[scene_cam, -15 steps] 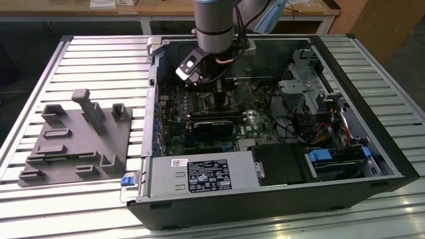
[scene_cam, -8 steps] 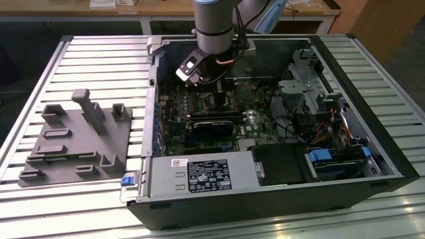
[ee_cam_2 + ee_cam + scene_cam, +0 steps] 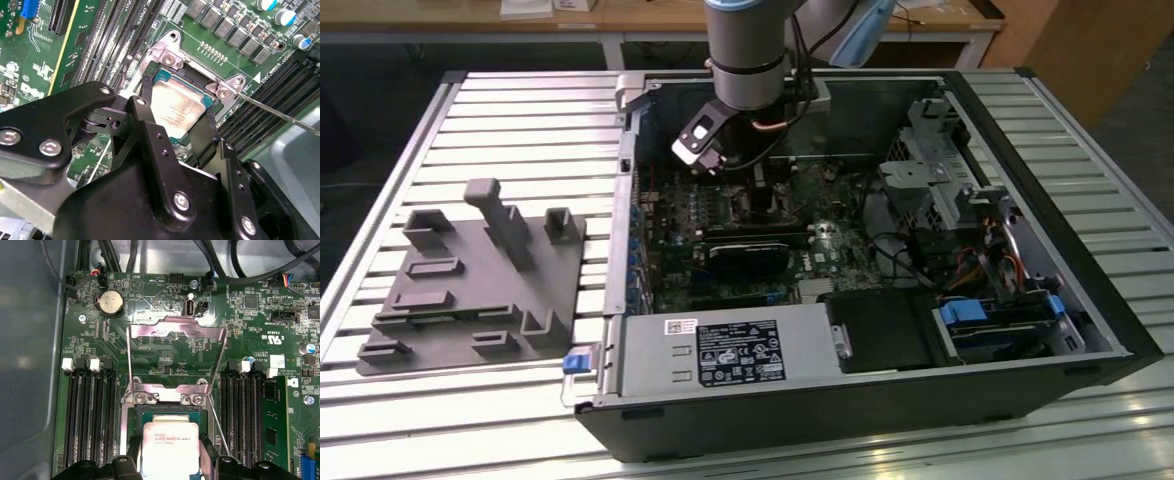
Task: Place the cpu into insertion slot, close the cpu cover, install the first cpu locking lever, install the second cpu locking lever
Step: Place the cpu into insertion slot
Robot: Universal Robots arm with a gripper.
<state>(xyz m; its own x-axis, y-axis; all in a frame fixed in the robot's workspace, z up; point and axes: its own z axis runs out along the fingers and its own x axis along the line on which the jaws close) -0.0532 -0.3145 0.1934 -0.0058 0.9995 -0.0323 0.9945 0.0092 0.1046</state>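
My gripper [image 3: 179,97] pinches the cpu [image 3: 177,112] by two opposite edges, right at the insertion slot [image 3: 165,412]. The cpu cover [image 3: 175,326] stands tipped back, leaving the socket open; memory slots [image 3: 90,420] flank it closely.

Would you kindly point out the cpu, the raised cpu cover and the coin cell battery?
cpu [image 3: 170,447], first wrist view, middle of its silvery face.
cpu cover [image 3: 175,326], first wrist view, top bar of the frame.
coin cell battery [image 3: 110,302], first wrist view, centre of its round face.

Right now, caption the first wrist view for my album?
Black gripper around pale silvery square chip at dark socket, silvery metal cover open.
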